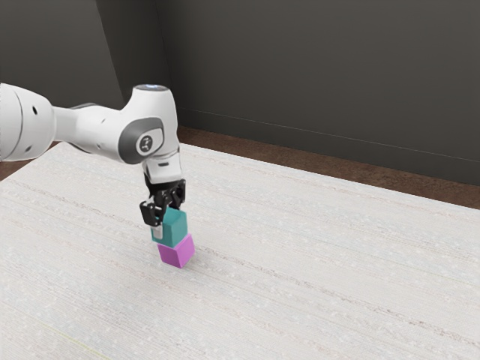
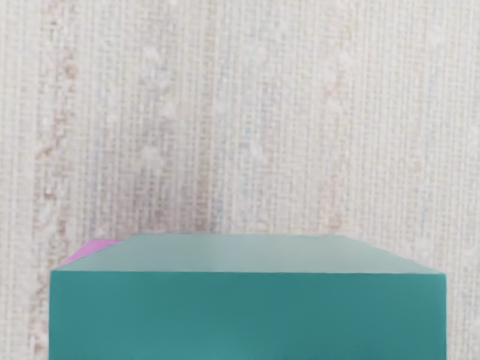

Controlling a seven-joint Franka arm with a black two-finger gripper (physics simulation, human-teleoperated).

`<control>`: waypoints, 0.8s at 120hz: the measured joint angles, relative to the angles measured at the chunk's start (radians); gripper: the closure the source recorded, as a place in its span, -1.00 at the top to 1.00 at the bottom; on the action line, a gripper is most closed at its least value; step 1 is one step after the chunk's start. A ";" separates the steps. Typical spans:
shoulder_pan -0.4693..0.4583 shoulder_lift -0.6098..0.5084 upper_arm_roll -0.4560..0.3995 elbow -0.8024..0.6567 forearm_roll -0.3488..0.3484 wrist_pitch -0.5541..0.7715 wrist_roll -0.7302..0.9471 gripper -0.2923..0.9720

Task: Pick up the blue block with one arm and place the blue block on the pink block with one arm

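The blue block, teal in colour, is held off-centre over the pink block on the table, left of centre in the exterior view. My gripper comes straight down over the blocks, its black fingers pressed against two opposite sides of the blue block's upper part, shut on it. In the wrist view the blue block looms large just under my hand, with a sliver of the pink block peeking out behind one corner.
The pale, wood-grained table stretches wide around the blocks. Its far edge meets a brown floor strip and dark walls behind.
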 joint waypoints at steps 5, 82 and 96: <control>0.000 0.006 0.001 0.005 0.001 0.000 0.006 0.02; 0.036 0.084 0.003 0.079 0.025 0.012 0.067 0.02; 0.036 0.085 0.003 0.079 0.027 0.014 0.072 0.02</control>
